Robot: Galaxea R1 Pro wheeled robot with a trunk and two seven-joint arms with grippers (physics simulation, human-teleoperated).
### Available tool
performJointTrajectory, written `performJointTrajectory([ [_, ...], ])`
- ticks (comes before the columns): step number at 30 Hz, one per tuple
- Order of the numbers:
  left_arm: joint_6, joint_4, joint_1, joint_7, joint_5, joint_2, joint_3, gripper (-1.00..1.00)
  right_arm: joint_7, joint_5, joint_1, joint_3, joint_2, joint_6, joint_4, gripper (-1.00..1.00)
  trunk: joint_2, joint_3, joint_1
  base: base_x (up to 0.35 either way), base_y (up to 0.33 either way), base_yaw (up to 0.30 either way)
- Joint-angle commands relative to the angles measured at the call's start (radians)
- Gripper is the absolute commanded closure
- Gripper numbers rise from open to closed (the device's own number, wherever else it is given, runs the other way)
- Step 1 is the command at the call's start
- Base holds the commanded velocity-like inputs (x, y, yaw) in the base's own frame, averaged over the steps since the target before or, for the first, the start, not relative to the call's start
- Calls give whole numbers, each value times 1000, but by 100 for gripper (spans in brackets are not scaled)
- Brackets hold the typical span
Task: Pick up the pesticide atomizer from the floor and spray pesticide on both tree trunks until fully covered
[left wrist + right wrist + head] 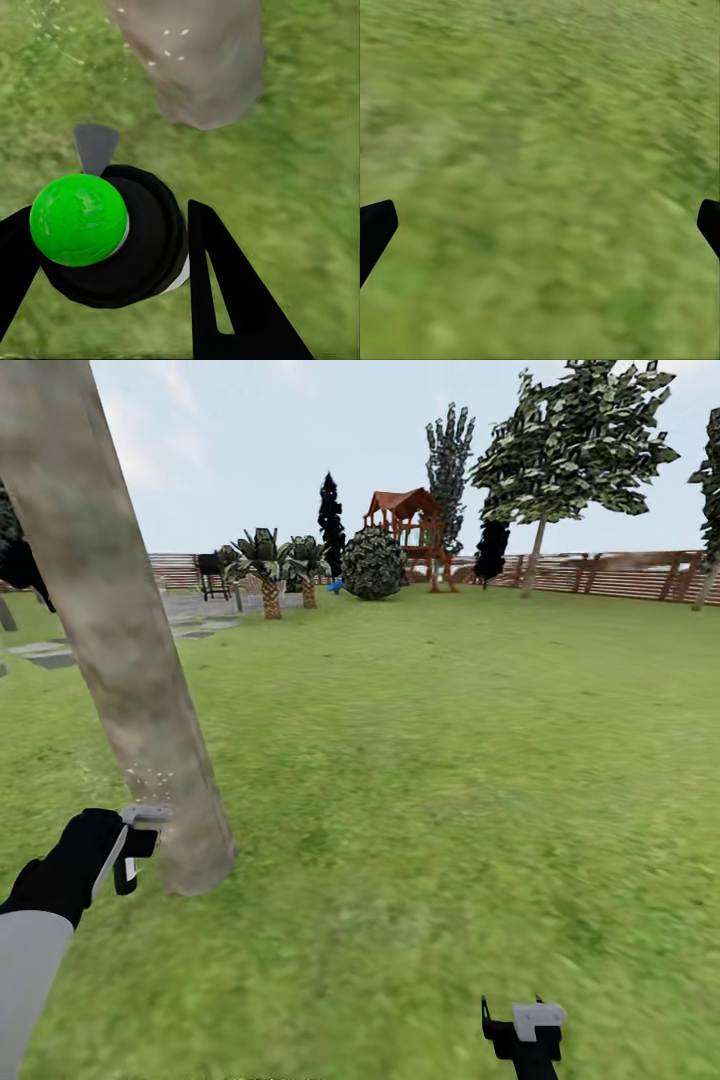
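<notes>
A thick grey-tan mottled tree trunk [120,660] leans up the left of the head view. Its foot [202,60] stands on the grass. My left gripper [135,850] is beside the trunk's base, shut on the pesticide atomizer [112,240], a black body with a bright green round top. The atomizer's grey nozzle [95,146] faces the trunk, and white spray specks [150,775] dot the bark. A second tall tree [535,555] with a green crown stands far off by the fence. My right gripper [525,1030] hangs open and empty over the grass [540,150].
The lawn [450,760] stretches to a brown slat fence [620,575]. Far off stand short palms [270,575], a round bush [374,565], a red play tower [405,520], black cone trees [331,510], a grill [212,572] and grey paving [45,653].
</notes>
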Motion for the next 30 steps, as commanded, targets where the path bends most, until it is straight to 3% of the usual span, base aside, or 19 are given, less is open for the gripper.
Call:
performJointTrajectory([
  [1, 0, 4, 0, 0, 1, 1, 13, 100, 0, 0, 0, 0, 0, 0, 0, -100, 0, 0, 0, 76, -275, 277],
  [4, -2, 10, 2, -1, -2, 1, 39, 100, 0, 0, 0, 0, 0, 0, 0, -100, 0, 0, 0, 152, -253, 277],
  [12, -3, 14, 3, 0, -2, -1, 41, 100, 0, 0, 0, 0, 0, 0, 0, -100, 0, 0, 0, 178, -242, 85],
  [22, -6, 18, 24, 0, -2, -2, 42, 100, 0, 0, 0, 0, 0, 0, 0, -100, 0, 0, 0, 170, -243, 260],
  [25, -10, 66, 37, 1, 5, -14, 39, 100, 0, 0, 0, 0, 0, 0, 0, -100, 0, 0, 0, 18, -268, 45],
  [28, -27, 101, 42, 2, 0, -48, 41, 100, 0, 0, 0, 0, 0, 0, 0, -100, 0, 0, 0, 2, -270, 5],
  [30, -39, 109, 47, 2, -2, -51, 46, 100, 0, 0, 0, 0, 0, 0, 0, -100, 0, 0, 0, 24, -271, 1],
])
